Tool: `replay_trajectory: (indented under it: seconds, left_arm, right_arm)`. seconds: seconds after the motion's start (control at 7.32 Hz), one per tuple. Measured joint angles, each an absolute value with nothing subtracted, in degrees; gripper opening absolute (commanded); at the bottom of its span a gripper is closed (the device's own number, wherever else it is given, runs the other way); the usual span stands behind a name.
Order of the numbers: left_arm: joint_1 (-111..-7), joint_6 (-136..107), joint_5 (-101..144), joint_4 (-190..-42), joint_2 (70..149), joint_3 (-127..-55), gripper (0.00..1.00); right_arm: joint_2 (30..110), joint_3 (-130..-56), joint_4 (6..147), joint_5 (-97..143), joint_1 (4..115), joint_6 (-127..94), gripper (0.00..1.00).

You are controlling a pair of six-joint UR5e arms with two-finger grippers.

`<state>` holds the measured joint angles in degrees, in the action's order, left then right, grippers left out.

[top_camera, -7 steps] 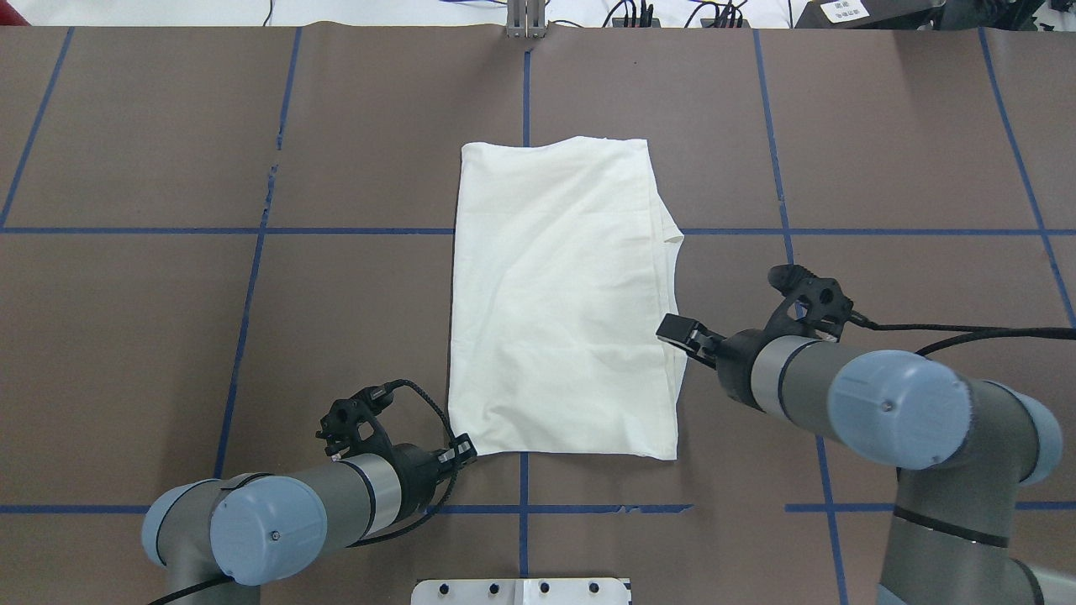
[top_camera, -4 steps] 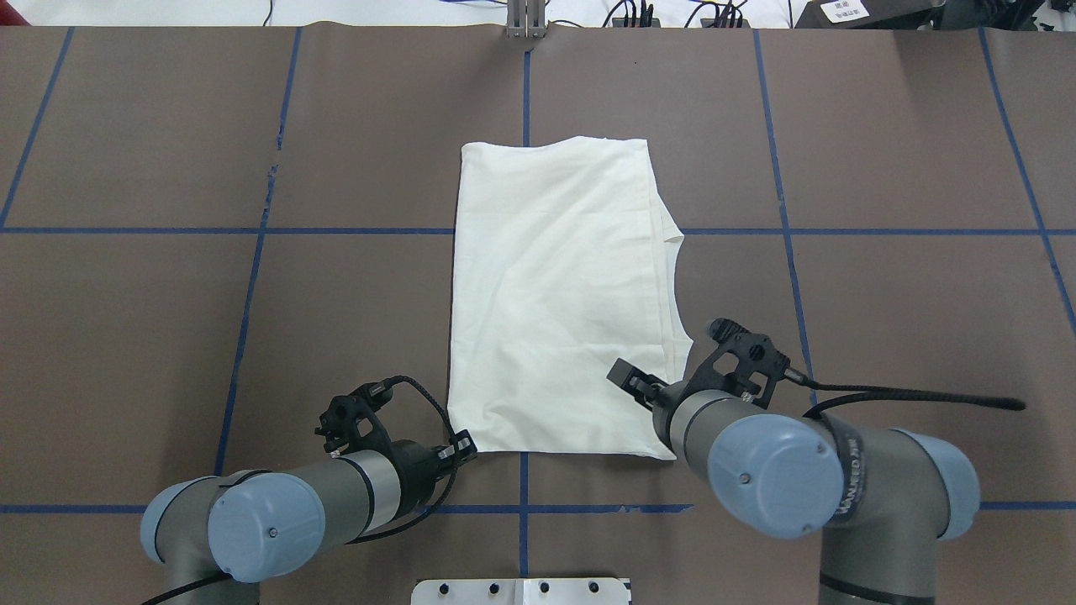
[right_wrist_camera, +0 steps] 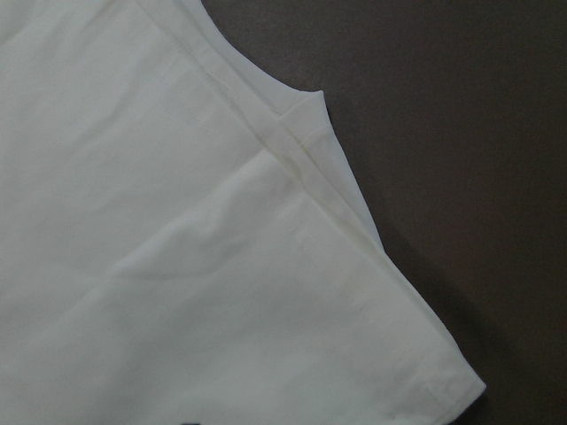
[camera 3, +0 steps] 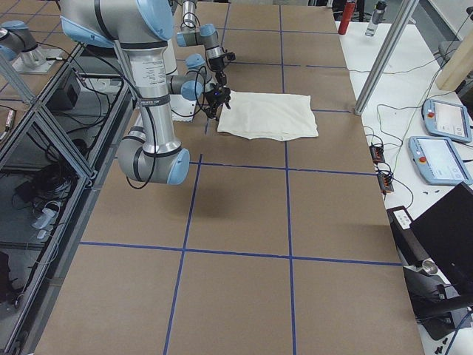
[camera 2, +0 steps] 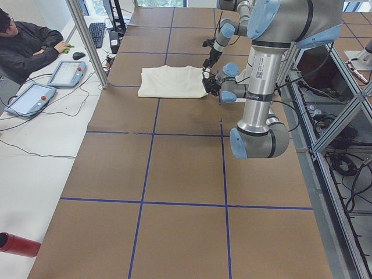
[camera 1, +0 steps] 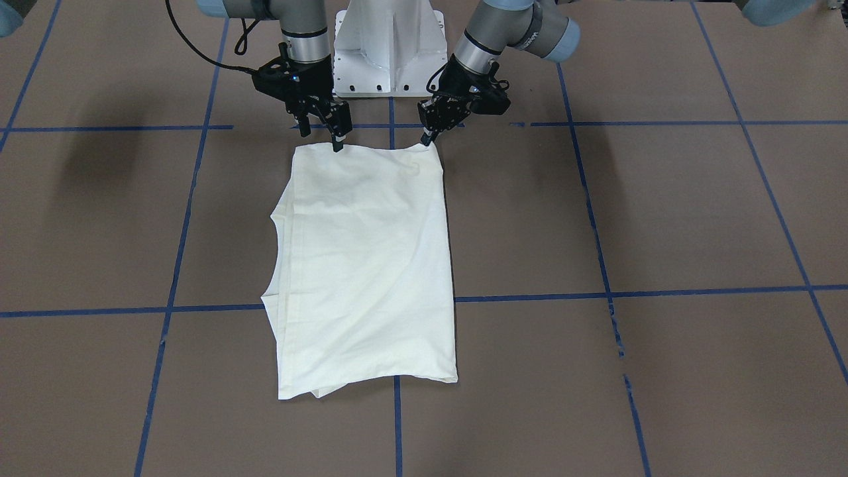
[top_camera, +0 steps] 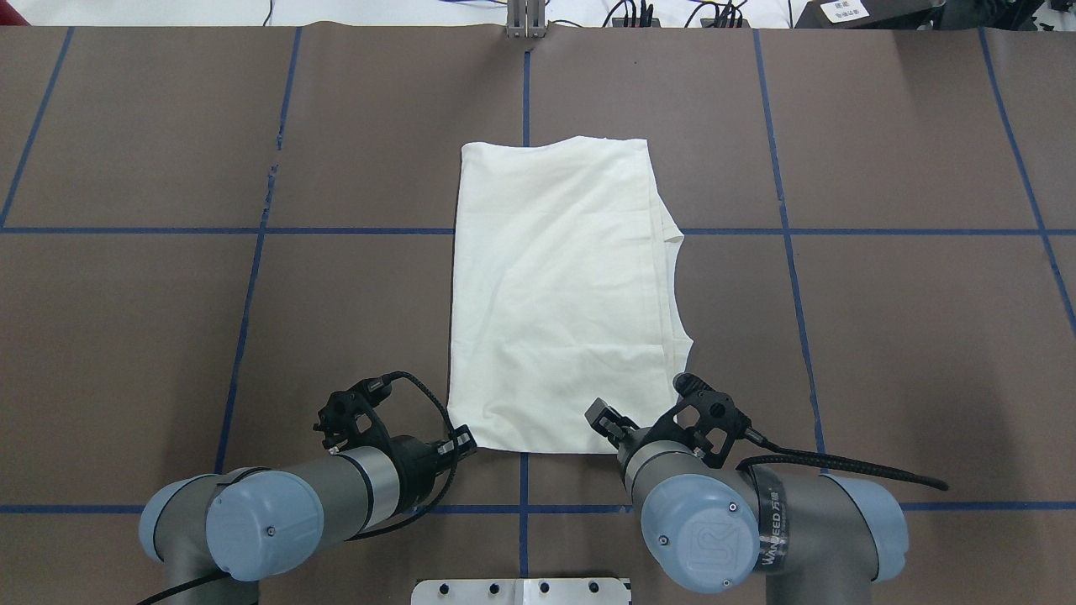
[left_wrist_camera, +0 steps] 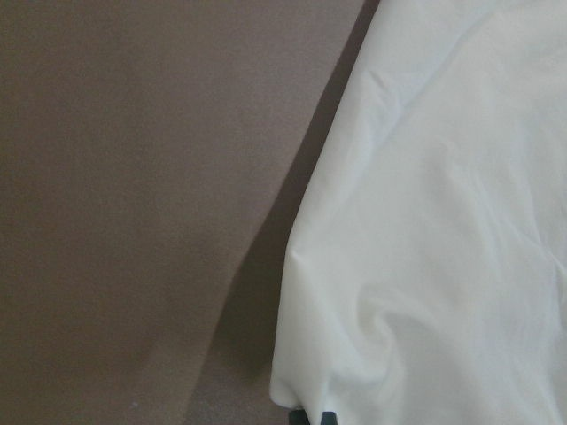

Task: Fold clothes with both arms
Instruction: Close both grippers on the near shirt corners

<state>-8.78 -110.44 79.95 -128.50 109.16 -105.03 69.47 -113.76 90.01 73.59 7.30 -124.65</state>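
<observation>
The clothes (top_camera: 555,294) are one cream shirt lying flat as a folded rectangle, plain side up, in the middle of the brown table (top_camera: 883,336); no print shows. At its near left corner my left gripper (top_camera: 464,441) is pinched onto the cloth, which puckers at the fingertips (left_wrist_camera: 314,416) in the left wrist view. My right gripper (top_camera: 601,416) hangs over the near right part of the shirt, its fingers apart in the front view (camera 1: 324,136). The right wrist view shows the shirt's layered corner (right_wrist_camera: 390,354) from close above.
The white pedestal base (camera 1: 389,46) stands just behind both grippers. Blue tape lines (top_camera: 521,487) grid the table. A person (camera 2: 29,43) sits beyond the far edge with tablets (camera 2: 32,96) and a metal post (camera 2: 87,40).
My right arm swung from the shirt's right side in toward the robot, and its gripper now sits over the near right part of the shirt. The left gripper stayed at its corner.
</observation>
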Motion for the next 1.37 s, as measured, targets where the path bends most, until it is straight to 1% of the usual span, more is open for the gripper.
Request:
replay_trajectory:
  seconds: [0.41,0.55,0.68,1.09,1.23,1.37]
  left_arm:
    - [-8.8,-110.4,79.9,-128.5,109.2,-105.3,0.0]
    - [-8.7,-110.4,79.9,-128.5,109.2,-105.3,0.0]
    - [-8.7,-110.4,79.9,-128.5,109.2,-105.4,0.0]
    - [-8.7,-110.4,79.9,-128.5,109.2,-105.5,0.0]
    - [-8.7,-110.4,79.9,-128.5,109.1,-105.5,0.0]
    - [-8.8,-110.4,79.9,-128.5,109.1,-105.6,0.0]
  right_arm:
    - [69.2,-111.2,90.1,72.1,6.8,-126.7,0.88]
    - [69.2,-111.0,90.1,71.9,6.7,-127.0,0.83]
    - [69.2,-110.8,90.1,71.8,6.6,-127.5,0.82]
    - [68.8,-110.1,90.0,71.0,6.2,-127.9,0.81]
    - [68.3,-109.6,90.0,70.8,6.0,-127.9,0.79]
    - [67.8,-109.1,90.0,70.7,5.8,-128.0,0.69]
